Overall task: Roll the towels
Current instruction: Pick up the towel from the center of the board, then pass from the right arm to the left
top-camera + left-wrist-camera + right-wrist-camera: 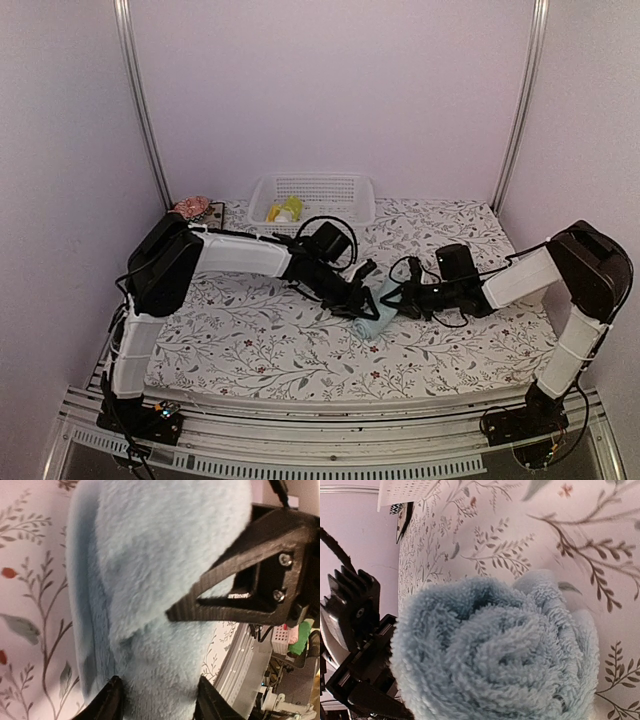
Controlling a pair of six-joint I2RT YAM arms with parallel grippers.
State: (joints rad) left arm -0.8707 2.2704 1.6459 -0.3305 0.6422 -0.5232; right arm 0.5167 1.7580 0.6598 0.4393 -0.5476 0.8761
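Note:
The light blue towel (377, 318) lies rolled at the middle of the table, between both grippers. In the left wrist view the light blue towel (160, 580) fills the middle of the frame. My left gripper (160, 702) stands open, a fingertip on each side of the roll. A black finger (225, 611) of my right gripper (397, 298) presses across the towel. The right wrist view looks at the spiral end of the light blue towel (495, 655), which hides that gripper's own fingers. My left gripper (367, 290) meets the roll from the left. The yellow-green towel (287, 210) lies in the basket.
A white slatted basket (310, 182) stands at the back of the floral tablecloth. A pinkish object on a dark patterned mat (195, 208) sits at the back left corner. The left arm's black wrist body (355, 630) is close beside the roll. The table's metal front edge (240, 655) runs nearby.

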